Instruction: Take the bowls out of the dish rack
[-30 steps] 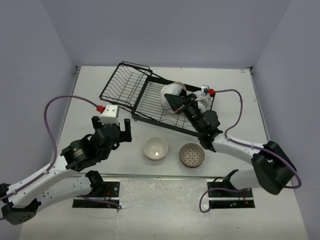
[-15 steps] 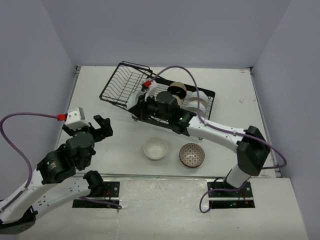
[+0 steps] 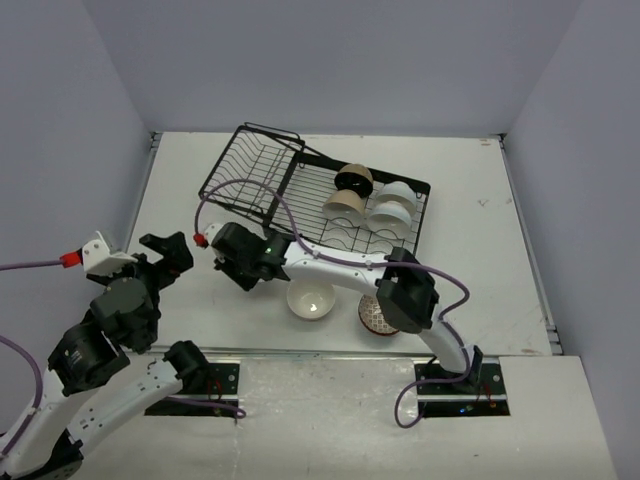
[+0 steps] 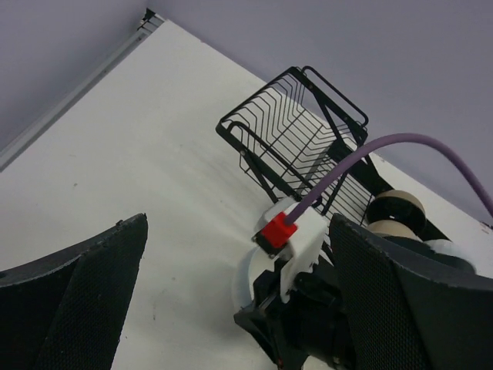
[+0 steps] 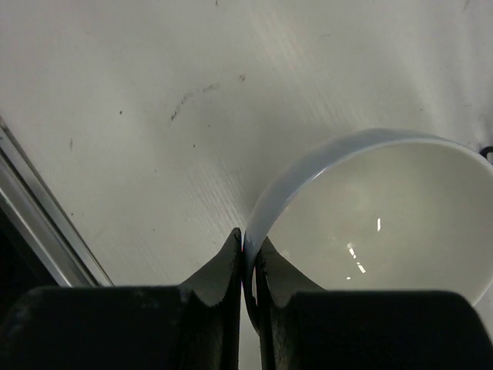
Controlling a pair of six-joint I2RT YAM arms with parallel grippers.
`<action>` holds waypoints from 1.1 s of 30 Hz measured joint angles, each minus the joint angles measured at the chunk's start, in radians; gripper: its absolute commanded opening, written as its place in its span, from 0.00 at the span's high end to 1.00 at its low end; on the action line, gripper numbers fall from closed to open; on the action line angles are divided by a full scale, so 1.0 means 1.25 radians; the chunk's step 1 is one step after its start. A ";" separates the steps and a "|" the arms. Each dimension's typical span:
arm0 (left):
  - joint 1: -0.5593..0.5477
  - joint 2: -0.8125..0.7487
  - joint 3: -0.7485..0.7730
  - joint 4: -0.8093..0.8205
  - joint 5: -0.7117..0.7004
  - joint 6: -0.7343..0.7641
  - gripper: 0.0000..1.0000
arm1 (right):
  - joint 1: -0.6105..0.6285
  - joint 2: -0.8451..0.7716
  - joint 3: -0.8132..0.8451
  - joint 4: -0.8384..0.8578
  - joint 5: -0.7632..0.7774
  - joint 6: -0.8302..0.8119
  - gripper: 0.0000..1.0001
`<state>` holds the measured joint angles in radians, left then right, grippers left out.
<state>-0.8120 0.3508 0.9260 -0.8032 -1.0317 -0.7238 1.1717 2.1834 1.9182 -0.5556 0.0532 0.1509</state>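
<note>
Right pincer point(image 5: 246, 266) nips the white bowl point(image 5: 385, 208) by its rim, bowl just ahead of it, low over the bench point(image 5: 115, 92); best ease it down level, then release. Left pincer point(image 3: 172, 252) gapes wide, empty.

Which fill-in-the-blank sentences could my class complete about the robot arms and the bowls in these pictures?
1. The right gripper is shut on the ___ of the held white bowl.
2. The left gripper is ___ and holds nothing.
3. Seen from above, the patterned bowl stands on the table just to the ___ of the loose white bowl.
Missing words: rim; open; right.
</note>
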 measured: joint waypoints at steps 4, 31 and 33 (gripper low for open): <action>0.028 0.013 -0.001 0.007 0.015 0.003 0.00 | 0.023 0.070 0.076 -0.098 0.031 -0.023 1.00; 0.095 0.056 -0.023 0.080 0.093 0.047 0.00 | 0.074 0.032 0.066 -0.187 0.092 -0.059 0.29; 0.095 0.066 -0.024 0.080 0.100 0.051 0.00 | 0.074 -0.017 0.052 -0.180 0.098 -0.059 0.26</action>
<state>-0.6937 0.4335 0.8963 -0.7029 -0.9066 -0.6605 1.2636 2.1616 1.9831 -0.7803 0.1753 0.0776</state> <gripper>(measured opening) 0.997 0.709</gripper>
